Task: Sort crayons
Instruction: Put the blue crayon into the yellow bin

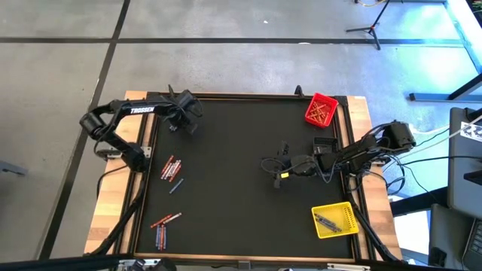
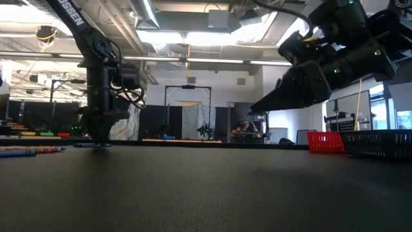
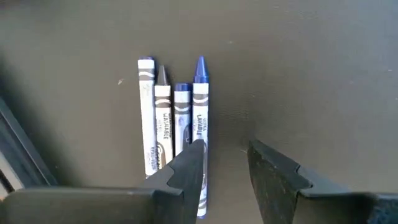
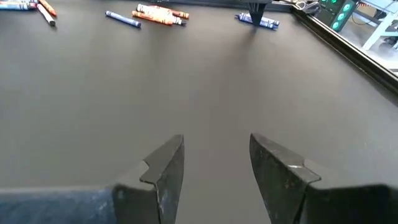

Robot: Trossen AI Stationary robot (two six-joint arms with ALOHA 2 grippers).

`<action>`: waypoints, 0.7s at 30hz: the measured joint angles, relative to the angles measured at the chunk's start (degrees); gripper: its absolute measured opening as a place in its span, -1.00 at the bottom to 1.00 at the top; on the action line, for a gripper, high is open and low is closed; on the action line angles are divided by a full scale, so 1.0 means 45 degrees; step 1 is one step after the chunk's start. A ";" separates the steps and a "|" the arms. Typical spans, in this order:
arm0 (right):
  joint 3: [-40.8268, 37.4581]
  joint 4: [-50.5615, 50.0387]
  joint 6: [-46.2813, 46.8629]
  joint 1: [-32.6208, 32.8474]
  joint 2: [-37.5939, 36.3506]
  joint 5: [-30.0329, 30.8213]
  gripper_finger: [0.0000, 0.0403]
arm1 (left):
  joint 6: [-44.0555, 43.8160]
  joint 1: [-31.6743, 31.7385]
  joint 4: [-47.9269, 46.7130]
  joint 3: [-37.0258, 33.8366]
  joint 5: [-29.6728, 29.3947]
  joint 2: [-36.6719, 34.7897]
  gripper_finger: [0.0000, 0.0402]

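Observation:
Several crayons [image 3: 174, 118], blue and grey, lie side by side on the black mat at the far left. My left gripper [image 3: 227, 155] is open and points down at them, low over the mat [image 2: 100, 138]. One finger stands over the outermost blue crayon, the other over bare mat beside the row. My right gripper [image 4: 214, 162] is open and empty above the mat right of centre [image 1: 275, 167]. More red-orange and blue crayons lie loose at the left [image 1: 172, 168] and near left [image 1: 163, 228]. My left gripper comes at the row from above, pointing down, fingers across the crayons. One finger [image 3: 189, 165] covers the lower part of the outermost blue crayon [image 3: 200, 118]. I cannot tell whether it touches it. All the crayons lie flat on the mat.
A red bin [image 1: 321, 110] with red-orange crayons stands at the far right. A yellow bin [image 1: 335, 220] with grey and blue crayons stands at the near right. A raised black rim [image 1: 143, 173] frames the mat. The mat's middle is bare.

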 joint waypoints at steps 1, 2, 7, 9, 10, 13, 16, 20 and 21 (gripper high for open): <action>0.0000 -0.0033 0.0005 0.0000 0.0000 -0.0005 -0.10 | 0.0002 -0.0035 0.0000 0.0000 0.0058 0.0005 -0.41; 0.0000 -0.0037 0.0005 0.0000 0.0000 -0.0001 -0.10 | 0.0005 -0.0076 0.0000 0.0000 0.0146 0.0011 -0.41; 0.0000 -0.0044 0.0005 0.0000 0.0000 0.0000 -0.10 | 0.0196 -0.0080 0.0204 -0.0063 -0.0151 0.0063 -0.41; 0.0000 -0.0091 0.0005 0.0000 0.0000 -0.0005 -0.10 | 0.0200 -0.0093 0.0290 -0.0063 -0.0647 0.0070 -0.41; 0.0000 -0.0091 0.0005 0.0000 0.0000 -0.0001 -0.10 | 0.0209 -0.0087 0.0330 -0.0063 -0.0732 0.0068 -0.41; 0.0000 -0.0092 0.0007 0.0000 -0.0001 0.0000 -0.10 | 0.0221 -0.0125 0.0326 -0.0062 -0.0104 0.0073 -0.41; 0.0000 -0.0108 0.0013 0.0000 0.0000 0.0000 -0.10 | 0.0424 -0.0299 0.0135 0.0064 0.0617 0.0073 -0.41; 0.0000 -0.0105 0.0034 0.0000 0.0000 0.0000 -0.10 | 0.0420 -0.0381 -0.0253 0.0486 -0.0108 0.0068 -0.41; 0.0000 -0.0105 0.0073 0.0000 -0.0005 -0.0005 -0.10 | 0.0405 -0.0381 -0.0353 0.0573 -0.0435 0.0065 -0.41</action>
